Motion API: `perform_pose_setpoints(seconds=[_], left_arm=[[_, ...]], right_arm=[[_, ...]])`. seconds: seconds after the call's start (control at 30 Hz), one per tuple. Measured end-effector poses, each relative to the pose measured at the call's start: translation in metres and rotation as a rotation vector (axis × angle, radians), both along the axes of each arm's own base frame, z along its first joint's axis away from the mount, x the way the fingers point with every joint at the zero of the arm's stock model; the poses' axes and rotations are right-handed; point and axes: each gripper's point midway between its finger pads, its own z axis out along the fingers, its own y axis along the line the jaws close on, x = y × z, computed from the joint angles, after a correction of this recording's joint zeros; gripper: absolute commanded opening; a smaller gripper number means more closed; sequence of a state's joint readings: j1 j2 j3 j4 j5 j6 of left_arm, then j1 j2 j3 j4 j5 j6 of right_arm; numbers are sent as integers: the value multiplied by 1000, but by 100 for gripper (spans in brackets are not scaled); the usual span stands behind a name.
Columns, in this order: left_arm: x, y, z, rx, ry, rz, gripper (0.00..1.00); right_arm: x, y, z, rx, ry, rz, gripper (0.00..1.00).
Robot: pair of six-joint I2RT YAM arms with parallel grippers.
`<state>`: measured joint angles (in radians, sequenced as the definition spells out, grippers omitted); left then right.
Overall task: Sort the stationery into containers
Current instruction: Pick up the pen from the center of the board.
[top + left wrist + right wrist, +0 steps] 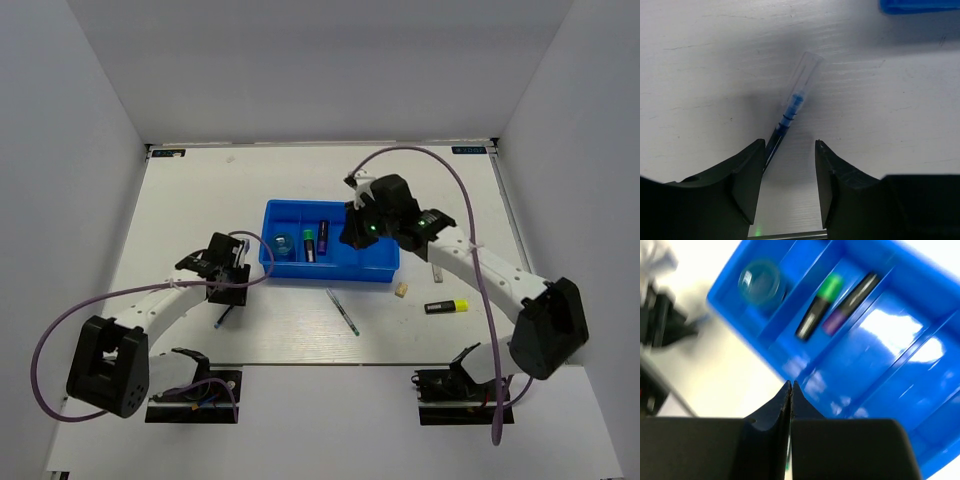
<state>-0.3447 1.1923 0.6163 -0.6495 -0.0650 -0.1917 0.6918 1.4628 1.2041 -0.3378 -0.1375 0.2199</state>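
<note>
Top view, clock directions taken with the arm bases at 6 o'clock.

Blue tray (382, 268): sits mid-counter (200, 190), long side running 9 to 3 o'clock.
- Compartment nearest 9 o'clock: bluish round piece (283, 245).
- Next compartment toward 3 o'clock: green-black highlighter (309, 243) and purple-black marker (323, 240). They lie side by side, both pointing 12 to 6 o'clock.
- The two compartments toward 3 o'clock are largely covered by the right arm.

Right end effector (791, 386): hangs over the tray's 3 o'clock half. Fingers pressed flat together, nothing between them. Wrist view is motion-blurred.

Left end effector (789, 150): low over the counter at 8 o'clock of the tray. Fingers (747, 175) spread apart, holding nothing.

Dark blue pen (792, 107): lies flat on the counter under the left end effector.
- In the wrist view it runs from 7 to 1 o'clock, with the clear cap at the 1 o'clock end.
- The 7 o'clock end passes just inside the 9 o'clock finger. Cannot tell whether they touch.

Loose items on the counter, placed from the tray:
- Thin green pen (342, 311): near, at 6 o'clock, lying on a slant.
- Beige eraser (401, 290): just off the near corner, at 5 o'clock.
- Yellow-black highlighter (446, 307): farther out, at 4 o'clock, yellow end toward 3 o'clock.
</note>
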Motion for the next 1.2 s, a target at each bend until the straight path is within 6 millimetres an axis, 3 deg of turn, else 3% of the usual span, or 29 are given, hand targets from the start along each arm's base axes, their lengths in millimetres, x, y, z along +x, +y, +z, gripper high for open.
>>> perform_pose_setpoints(seconds=[0.1, 0.23, 0.3, 0.47, 0.63, 0.77, 0.8, 0.87, 0.93, 0.97, 1.07, 1.1, 1.2], left_arm=[[1, 0, -4, -1, 20, -5, 54], [2, 3, -9, 11, 41, -5, 49], [4, 4, -12, 17, 50, -5, 42], [8, 6, -18, 37, 72, -4, 36], [11, 6, -18, 45, 77, 0, 15], [11, 8, -17, 55, 78, 2, 4], [10, 9, -17, 60, 78, 5, 2], [6, 13, -14, 71, 82, 15, 0], [4, 14, -5, 69, 63, 31, 0], [4, 15, 1, 64, 42, 41, 0], [12, 10, 35, 22, -67, 63, 0], [17, 6, 47, 3, -108, 66, 0], [36, -20, 92, -72, -230, 35, 0]], right_arm=[[-24, -12, -10, 37, 37, 69, 0], [-41, -20, -14, 80, 79, 116, 0], [-44, -23, -11, 105, 87, 127, 0], [-45, -29, 7, 168, 57, 137, 0], [-50, -39, 20, 213, 30, 141, 5], [-51, -46, 26, 233, 12, 132, 29], [-52, -48, 28, 238, 5, 130, 51], [-53, -52, 32, 248, -5, 127, 70], [-53, -55, 36, 255, -24, 126, 70], [-52, -57, 38, 257, -30, 125, 66], [-50, -61, 41, 253, -57, 125, 4], [-49, -63, 41, 249, -59, 119, 0], [-45, -69, 36, 223, -60, 91, 0]])
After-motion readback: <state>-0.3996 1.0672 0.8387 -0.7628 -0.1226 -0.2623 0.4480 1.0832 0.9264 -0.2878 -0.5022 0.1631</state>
